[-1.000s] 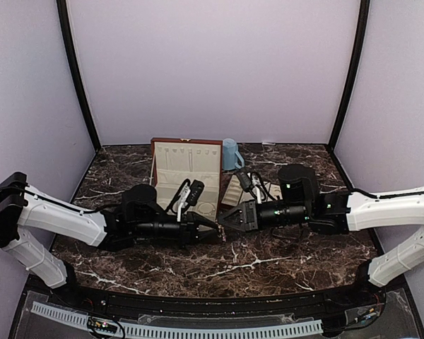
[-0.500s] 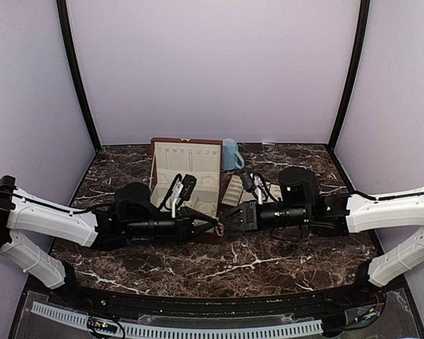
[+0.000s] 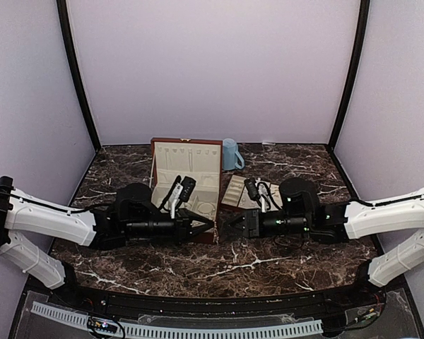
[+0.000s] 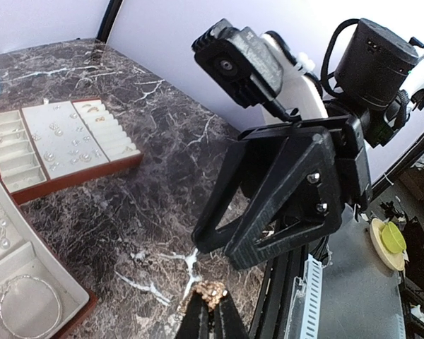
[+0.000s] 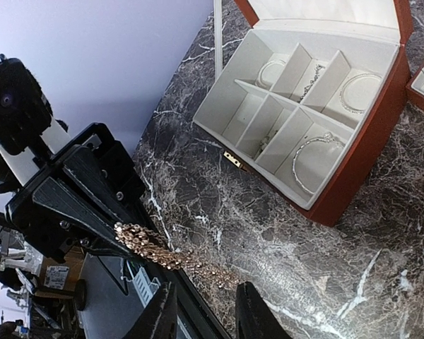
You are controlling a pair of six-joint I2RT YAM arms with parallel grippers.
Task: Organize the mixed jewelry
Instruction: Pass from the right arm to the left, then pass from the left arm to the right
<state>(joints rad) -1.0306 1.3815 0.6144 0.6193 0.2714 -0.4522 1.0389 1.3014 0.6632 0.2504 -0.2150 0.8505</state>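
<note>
left gripper (image 4: 213,302) is clenched on a gold chain (image 5: 159,252), which hangs over the marble table (image 3: 290,261). right gripper (image 5: 206,293) faces it tip to tip, released, its fingers apart and empty. beside them the wooden box (image 5: 360,152) stands open. the tray (image 4: 78,176) lies to its right, near a mug (image 3: 231,154). bracelets (image 5: 316,161) rest in the box's cells. tiny silvery jewelry (image 4: 56,131) dots the tray.
</note>
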